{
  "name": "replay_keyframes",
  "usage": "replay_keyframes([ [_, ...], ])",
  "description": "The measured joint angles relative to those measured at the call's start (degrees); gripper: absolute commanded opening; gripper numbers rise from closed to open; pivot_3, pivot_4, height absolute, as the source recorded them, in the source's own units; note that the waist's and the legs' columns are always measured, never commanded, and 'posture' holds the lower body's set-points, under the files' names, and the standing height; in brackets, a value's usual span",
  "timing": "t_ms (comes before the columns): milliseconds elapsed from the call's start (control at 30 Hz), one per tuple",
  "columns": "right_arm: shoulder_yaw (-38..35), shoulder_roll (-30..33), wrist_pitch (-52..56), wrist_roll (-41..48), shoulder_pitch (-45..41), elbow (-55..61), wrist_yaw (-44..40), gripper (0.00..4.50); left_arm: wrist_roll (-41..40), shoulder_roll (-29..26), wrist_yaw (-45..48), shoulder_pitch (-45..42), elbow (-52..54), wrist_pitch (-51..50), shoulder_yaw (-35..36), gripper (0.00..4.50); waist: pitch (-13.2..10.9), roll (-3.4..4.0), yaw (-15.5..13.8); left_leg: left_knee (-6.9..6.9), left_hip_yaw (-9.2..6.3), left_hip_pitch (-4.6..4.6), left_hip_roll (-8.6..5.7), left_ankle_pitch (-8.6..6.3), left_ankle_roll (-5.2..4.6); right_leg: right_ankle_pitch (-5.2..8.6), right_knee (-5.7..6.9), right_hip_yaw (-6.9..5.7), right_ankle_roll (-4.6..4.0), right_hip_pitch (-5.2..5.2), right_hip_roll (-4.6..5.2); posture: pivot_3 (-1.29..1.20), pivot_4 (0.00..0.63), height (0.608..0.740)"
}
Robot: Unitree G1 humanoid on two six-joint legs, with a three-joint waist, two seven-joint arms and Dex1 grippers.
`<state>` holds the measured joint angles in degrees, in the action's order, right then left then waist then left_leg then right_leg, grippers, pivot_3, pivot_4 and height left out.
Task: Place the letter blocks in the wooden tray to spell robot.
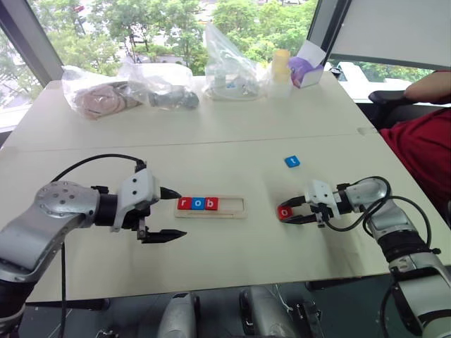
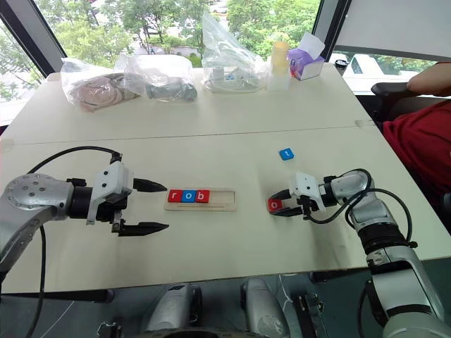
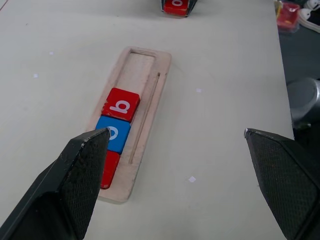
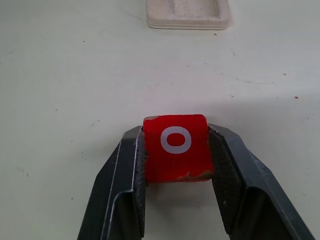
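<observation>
Right wrist view has the right gripper (image 4: 176, 150) clamped on the red o block (image 4: 176, 147), seemingly just above the table (image 4: 75, 75); left gripper (image 1: 169, 215) gapes wide.

Tray (image 1: 238, 206) is lying flat on the worktop, holding red r (image 1: 184, 204), blue o (image 1: 198, 204), red b (image 1: 211, 204) at its left end. Red o (image 4: 175, 146) is sitting clamped between jaws right of it; blue t (image 1: 292, 162) is lying beyond.

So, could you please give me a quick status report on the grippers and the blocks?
Right gripper shut on red o block, just above the table. Left gripper open beside wooden tray; r, o, b in. Blue t block loose. Path clear.
</observation>
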<state>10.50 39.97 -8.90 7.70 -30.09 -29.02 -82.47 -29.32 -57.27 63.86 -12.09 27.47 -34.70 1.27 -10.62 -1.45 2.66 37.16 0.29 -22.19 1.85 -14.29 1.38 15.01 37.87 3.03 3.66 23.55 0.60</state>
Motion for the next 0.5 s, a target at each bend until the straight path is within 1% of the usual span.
replay_keyframes([
  [133, 1.14, -5.03, 12.23, 0.73, -0.41, 12.92, 5.41, 1.18, 1.39, 0.01, 1.41, -1.08, -2.88, 1.52, -1.42, 4.50, -0.02, 0.04, 0.23, -0.04, -0.05, -0.07, 0.02, 0.00, 0.00, -0.03, 0.18, 0.05, 0.03, 0.22, -0.07, 0.00, 0.150, 0.740],
  [233, 3.05, -9.20, 20.63, -0.41, -3.51, 20.21, 11.57, 1.18, 1.40, 0.11, 2.15, -3.17, -5.36, 1.79, -1.54, 4.50, -0.02, 0.04, -0.14, -0.03, -0.04, -0.31, 0.00, 0.00, 0.00, -0.04, 0.22, 0.02, 0.04, 0.49, -0.08, 0.00, 0.150, 0.740],
  [333, 5.01, -12.36, 25.21, -2.71, -4.88, 22.67, 16.97, 1.18, 1.19, 0.83, 1.98, -3.55, -6.62, 1.70, -1.26, 4.50, -0.01, 0.02, -0.40, -0.06, 0.00, -0.39, -0.03, 0.00, 0.01, 0.02, 0.18, 0.01, 0.13, 0.50, 0.02, 0.00, 0.150, 0.740],
  [400, 7.65, -14.67, 27.66, -4.73, -4.78, 22.70, 19.89, 1.18, 0.72, 2.49, 1.39, -3.85, -6.76, 1.30, -1.24, 4.50, -0.01, 0.02, -0.49, -0.02, 0.00, -0.69, -0.03, 0.00, 0.01, 0.02, 0.15, 0.01, 0.16, 0.75, 0.05, 0.00, 0.150, 0.740],
  [500, 9.78, -15.90, 30.49, -5.96, -4.23, 23.18, 22.02, 1.18, 0.01, 3.25, 0.46, -4.03, -6.75, 0.84, -1.22, 4.50, -0.01, 0.02, -0.44, 0.11, -0.04, -1.09, -0.04, 0.00, 0.01, -0.09, 0.17, -0.01, 0.33, 1.08, 0.05, 0.00, 0.150, 0.740],
])
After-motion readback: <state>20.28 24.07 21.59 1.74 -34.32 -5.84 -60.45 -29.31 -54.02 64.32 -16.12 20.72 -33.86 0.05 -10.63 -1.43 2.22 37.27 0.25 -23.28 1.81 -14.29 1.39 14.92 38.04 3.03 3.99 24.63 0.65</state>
